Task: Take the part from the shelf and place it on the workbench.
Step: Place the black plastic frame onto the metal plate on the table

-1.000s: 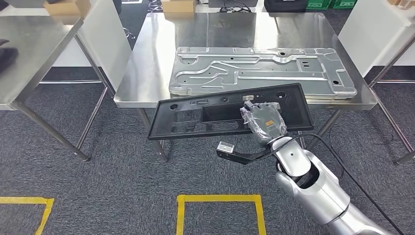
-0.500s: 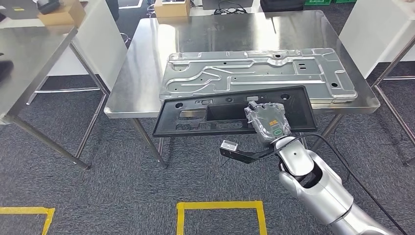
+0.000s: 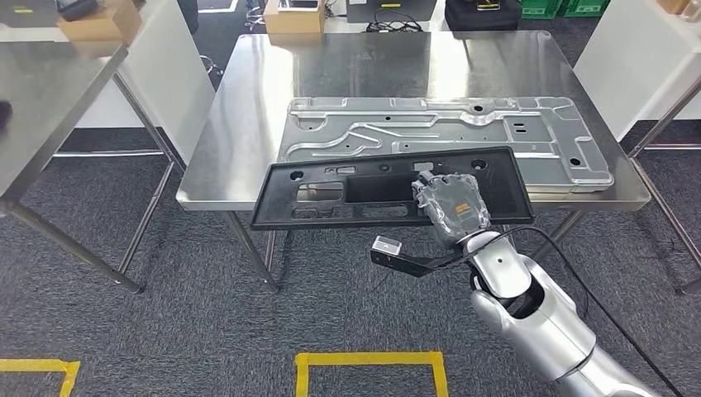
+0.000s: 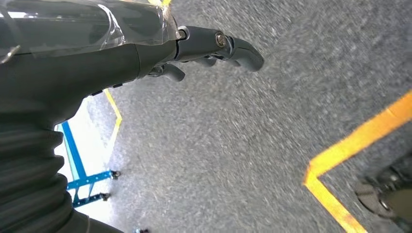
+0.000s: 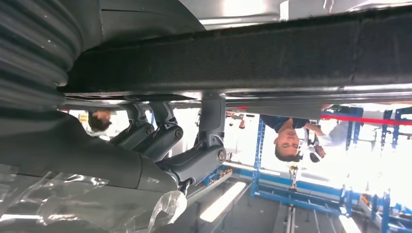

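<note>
A long black plastic part (image 3: 355,188) with several cut-outs is held level in my right hand (image 3: 450,207), which grips it near its right end. The part's far edge overlaps the front edge of the steel workbench (image 3: 240,107); its near side hangs out over the carpet. In the right wrist view the part's dark edge (image 5: 243,53) runs across above my right hand's fingers (image 5: 194,160), which curl under it. My left hand (image 4: 214,46) hangs over the grey carpet with nothing in it, fingers loosely apart.
A large pressed metal panel (image 3: 446,132) covers the workbench's middle and right. Another steel table (image 3: 50,99) stands at the left, cardboard boxes (image 3: 293,15) behind. Yellow tape (image 3: 372,360) marks the floor. A person (image 5: 291,138) appears beyond in the right wrist view.
The whole view has shifted: I have come closer to the workbench. The black part, still in my right hand, now reaches further over the table's front edge.
</note>
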`<control>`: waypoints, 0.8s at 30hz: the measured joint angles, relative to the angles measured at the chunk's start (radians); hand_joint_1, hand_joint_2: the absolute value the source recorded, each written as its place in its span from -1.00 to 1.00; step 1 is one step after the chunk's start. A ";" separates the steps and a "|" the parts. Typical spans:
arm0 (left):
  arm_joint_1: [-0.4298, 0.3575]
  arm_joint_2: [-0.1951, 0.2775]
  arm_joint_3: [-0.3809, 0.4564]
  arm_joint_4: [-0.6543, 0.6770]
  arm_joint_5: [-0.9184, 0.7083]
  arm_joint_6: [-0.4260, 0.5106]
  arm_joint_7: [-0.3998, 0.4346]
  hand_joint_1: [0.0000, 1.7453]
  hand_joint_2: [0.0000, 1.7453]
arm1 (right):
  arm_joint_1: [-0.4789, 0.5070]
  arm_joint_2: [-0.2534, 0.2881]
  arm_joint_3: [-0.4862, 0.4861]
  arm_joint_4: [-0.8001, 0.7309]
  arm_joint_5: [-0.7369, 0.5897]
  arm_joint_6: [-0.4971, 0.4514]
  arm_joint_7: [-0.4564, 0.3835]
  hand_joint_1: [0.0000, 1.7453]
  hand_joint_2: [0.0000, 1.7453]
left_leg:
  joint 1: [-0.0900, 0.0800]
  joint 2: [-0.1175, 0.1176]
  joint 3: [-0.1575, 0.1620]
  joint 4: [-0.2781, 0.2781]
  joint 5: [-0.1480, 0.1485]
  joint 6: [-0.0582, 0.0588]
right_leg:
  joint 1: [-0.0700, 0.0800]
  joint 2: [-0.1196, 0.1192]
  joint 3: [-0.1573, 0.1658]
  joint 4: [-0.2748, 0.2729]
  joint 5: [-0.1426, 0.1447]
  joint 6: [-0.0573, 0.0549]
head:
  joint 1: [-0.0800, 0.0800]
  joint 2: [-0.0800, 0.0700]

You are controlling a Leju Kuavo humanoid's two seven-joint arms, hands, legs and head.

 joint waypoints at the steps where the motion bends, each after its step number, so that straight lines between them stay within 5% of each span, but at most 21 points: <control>1: 0.002 -0.002 0.000 0.000 0.000 0.000 0.000 -1.00 1.00 | 0.003 -0.001 0.000 0.000 0.006 0.001 0.001 1.00 1.00 | 0.002 -0.002 0.005 0.003 -0.007 -0.003 | -0.001 0.000 -0.017 0.010 0.016 0.003 | 0.000 0.000; 4: 0.004 -0.004 0.000 0.000 0.000 0.000 0.001 -1.00 1.00 | 0.005 -0.003 0.000 0.000 0.023 0.001 0.004 1.00 1.00 | 0.011 -0.005 0.026 0.020 -0.037 -0.021 | -0.011 -0.004 0.041 -0.165 0.147 0.021 | 0.000 0.000; 6: 0.002 -0.001 0.000 0.000 -0.001 0.000 0.002 -1.00 1.00 | 0.005 -0.004 0.000 0.000 0.032 0.000 0.007 1.00 1.00 | 0.008 -0.006 0.031 0.035 -0.058 -0.029 | -0.019 -0.003 0.085 -0.267 0.185 0.020 | 0.000 0.000; 9: 0.001 0.001 0.000 0.000 -0.001 0.000 0.003 -1.00 1.00 | 0.006 -0.005 0.000 0.001 0.037 0.001 0.009 1.00 1.00 | 0.007 -0.005 0.029 0.045 -0.072 -0.035 | -0.021 0.000 0.092 -0.281 0.175 -0.002 | 0.000 0.000; 11: 0.001 0.002 0.000 0.000 -0.001 0.001 0.003 -1.00 1.00 | 0.004 -0.005 0.000 0.000 0.041 0.001 0.009 1.00 1.00 | 0.013 -0.004 0.005 0.099 -0.099 -0.048 | -0.022 0.001 0.094 -0.278 0.170 -0.011 | 0.000 0.000; 14: 0.001 0.001 0.000 0.000 0.000 0.004 0.002 -1.00 1.00 | 0.001 -0.005 0.000 0.000 0.046 0.001 0.009 1.00 1.00 | 0.025 -0.001 -0.114 0.316 -0.176 -0.066 | -0.020 0.001 0.103 -0.278 0.161 -0.018 | 0.000 0.000; 16: 0.005 0.001 0.000 0.000 0.000 0.003 0.000 -1.00 1.00 | 0.002 -0.004 0.000 0.000 0.046 0.001 0.009 1.00 1.00 | 0.024 0.000 -0.174 0.390 -0.178 -0.061 | -0.014 0.001 0.112 -0.278 0.153 -0.021 | 0.000 0.000; 18: 0.008 0.001 0.000 0.000 0.000 0.003 -0.001 -1.00 1.00 | 0.003 -0.002 0.000 0.000 0.047 0.001 0.008 1.00 1.00 | 0.014 -0.001 -0.153 0.300 -0.103 -0.036 | -0.005 0.003 0.130 -0.284 0.145 -0.023 | 0.000 0.000; 20: 0.009 0.004 0.001 0.001 0.000 0.004 -0.002 -1.00 1.00 | 0.001 -0.001 0.000 0.000 0.051 0.001 0.008 1.00 1.00 | -0.011 -0.002 -0.085 0.130 -0.011 0.006 | 0.001 0.004 0.153 -0.298 0.140 -0.025 | 0.000 0.000; 21: 0.009 0.007 0.001 0.001 0.000 0.005 -0.003 -1.00 1.00 | 0.001 -0.001 0.000 0.000 0.053 0.002 0.008 1.00 1.00 | -0.020 0.000 -0.057 0.068 0.013 0.016 | 0.004 0.006 0.159 -0.303 0.136 -0.028 | 0.000 0.000; 24: 0.009 0.011 0.001 0.001 0.000 0.006 -0.003 -1.00 1.00 | 0.001 0.000 0.000 -0.002 0.054 0.004 0.008 1.00 1.00 | -0.026 0.005 -0.027 0.016 0.013 -0.003 | 0.012 0.010 0.168 -0.307 0.120 -0.033 | 0.000 0.000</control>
